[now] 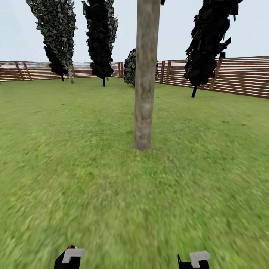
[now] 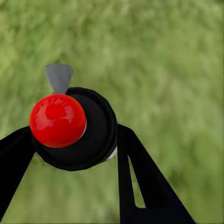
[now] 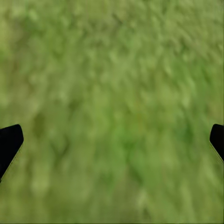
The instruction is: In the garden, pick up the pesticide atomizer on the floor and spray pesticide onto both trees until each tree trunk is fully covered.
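Grass lawn (image 1: pixel 74 168) rings a pale trunk (image 1: pixel 145 93) — left tool (image 2: pixel 74 140) grips atomizer (image 2: pixel 70 126), right tool (image 3: pixel 112 140) spread.

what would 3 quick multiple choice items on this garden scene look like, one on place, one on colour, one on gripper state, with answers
1. Where does the pale tree trunk stand in the head view?
A. straight ahead, near the middle
B. against the fence at the far left
C. lying on the grass

2. What colour is the round cap of the atomizer?
A. blue
B. red
C. yellow

3. How is the right gripper?
A. shut on the atomizer
B. shut on a branch
C. open, holding nothing

Answers:
1 A, the trunk rises upright from the lawn at mid-picture.
2 B, a glossy red ball tops the black body between the left gripper's fingers.
3 C, its fingertips sit far apart over bare grass.
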{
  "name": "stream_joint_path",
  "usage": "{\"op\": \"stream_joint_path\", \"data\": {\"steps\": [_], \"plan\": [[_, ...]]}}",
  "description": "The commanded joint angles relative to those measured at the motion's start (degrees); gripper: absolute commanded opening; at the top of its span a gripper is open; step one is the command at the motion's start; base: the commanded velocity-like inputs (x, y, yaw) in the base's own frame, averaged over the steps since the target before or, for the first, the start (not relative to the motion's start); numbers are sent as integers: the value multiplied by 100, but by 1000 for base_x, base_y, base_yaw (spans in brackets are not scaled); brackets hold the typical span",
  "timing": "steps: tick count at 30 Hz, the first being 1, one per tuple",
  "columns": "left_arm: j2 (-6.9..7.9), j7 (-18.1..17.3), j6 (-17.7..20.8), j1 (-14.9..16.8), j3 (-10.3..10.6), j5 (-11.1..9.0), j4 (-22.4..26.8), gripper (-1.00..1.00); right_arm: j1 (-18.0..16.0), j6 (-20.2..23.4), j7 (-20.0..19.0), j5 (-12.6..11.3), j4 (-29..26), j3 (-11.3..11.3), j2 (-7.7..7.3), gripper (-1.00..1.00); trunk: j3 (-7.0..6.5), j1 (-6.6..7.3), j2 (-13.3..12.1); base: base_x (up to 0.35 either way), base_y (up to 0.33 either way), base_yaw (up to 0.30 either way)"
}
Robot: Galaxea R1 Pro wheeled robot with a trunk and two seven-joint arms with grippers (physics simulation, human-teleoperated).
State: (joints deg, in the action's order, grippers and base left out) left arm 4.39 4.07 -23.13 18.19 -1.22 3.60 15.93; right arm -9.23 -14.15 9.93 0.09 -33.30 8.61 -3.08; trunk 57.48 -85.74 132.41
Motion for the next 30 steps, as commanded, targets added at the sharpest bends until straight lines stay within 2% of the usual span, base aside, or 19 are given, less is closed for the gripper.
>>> {"op": "stream_joint_path", "data": {"steps": [1,30], "plan": [[0,-2,0,0,-1,0,1,-100,0,0,0,0,0,0,0,100,0,0,0,339,0,0],[0,-2,-7,0,-1,0,2,-100,0,0,-9,-9,-10,9,9,100,0,0,0,339,0,0]]}}
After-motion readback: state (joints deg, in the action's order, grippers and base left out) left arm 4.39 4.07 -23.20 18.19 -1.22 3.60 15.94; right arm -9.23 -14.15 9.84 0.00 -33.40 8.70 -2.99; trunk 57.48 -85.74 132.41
